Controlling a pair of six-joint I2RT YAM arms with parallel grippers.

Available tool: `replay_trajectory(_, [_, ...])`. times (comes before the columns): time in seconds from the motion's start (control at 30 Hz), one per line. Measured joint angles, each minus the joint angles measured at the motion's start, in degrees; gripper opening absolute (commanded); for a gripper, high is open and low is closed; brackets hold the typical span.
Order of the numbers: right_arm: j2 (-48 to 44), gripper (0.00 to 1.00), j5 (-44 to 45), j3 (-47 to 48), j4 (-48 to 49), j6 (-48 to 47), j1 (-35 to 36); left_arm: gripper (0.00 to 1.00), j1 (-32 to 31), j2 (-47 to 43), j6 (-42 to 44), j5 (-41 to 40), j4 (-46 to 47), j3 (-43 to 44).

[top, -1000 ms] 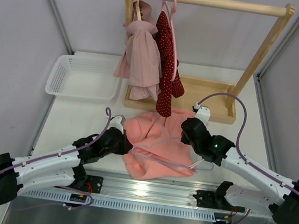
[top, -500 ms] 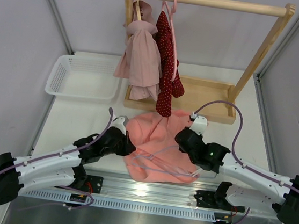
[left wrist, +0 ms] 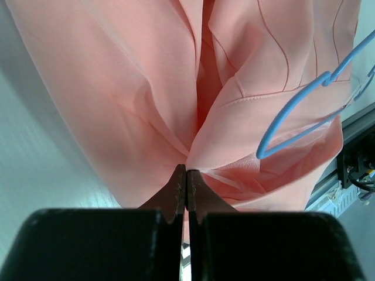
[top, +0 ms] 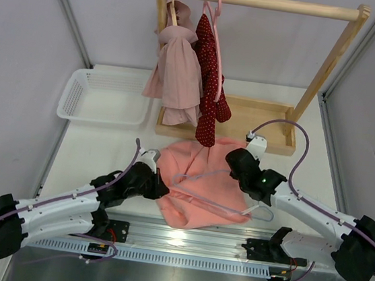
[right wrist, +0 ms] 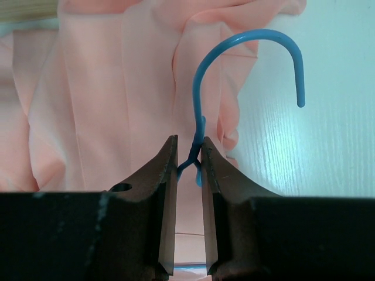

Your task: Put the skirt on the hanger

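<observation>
The salmon-pink skirt (top: 205,163) lies crumpled on the white table in front of the rack. The light-blue wire hanger (top: 200,174) lies across it, with its hook (top: 265,214) off the skirt's right edge. My right gripper (top: 252,197) is shut on the hanger's twisted neck (right wrist: 196,155), and the hook (right wrist: 252,36) curves away beyond the fingertips. My left gripper (top: 161,190) is at the skirt's left edge, shut on a fold of the fabric (left wrist: 193,161). The left wrist view also shows the skirt (left wrist: 117,88) and part of the hanger (left wrist: 293,105).
Behind the skirt stands a wooden rack (top: 257,1) on a wooden base tray (top: 259,138). It carries a pale pink garment (top: 178,72), a dark red dotted garment (top: 207,88) and a pink plastic hanger (top: 218,22). A white basket (top: 104,97) sits back left. The arms' rail (top: 190,239) runs along the near edge.
The right gripper dipped left and nearer with the hanger, then came back right; the hook now lies further right. The left gripper edged nearer, still pinching the skirt.
</observation>
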Motion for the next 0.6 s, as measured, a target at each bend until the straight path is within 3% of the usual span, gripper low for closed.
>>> replay_trajectory(0.03, [0.1,0.04,-0.1,0.0,0.5,-0.2,0.0,0.0,0.0,0.1,0.0,0.0,0.0,0.0])
replay_trajectory(0.13, [0.2,0.25,-0.9,-0.6,2.1,-0.4,0.2,0.0,0.0,1.4,0.0,0.1,0.0,0.3])
replay_trajectory(0.43, [-2.4,0.69,-4.9,-3.6,2.4,0.9,2.0,0.0,0.0,6.0,0.0,0.1,0.5,1.5])
replay_trajectory(0.5, [-3.4,0.7,-6.0,-3.6,1.9,1.1,2.1,0.0,0.0,6.2,0.0,0.1,0.7,1.6])
replay_trajectory(0.6, [-5.7,0.56,-7.4,-3.7,0.6,1.7,2.2,0.0,0.0,6.6,0.0,0.1,0.9,1.7])
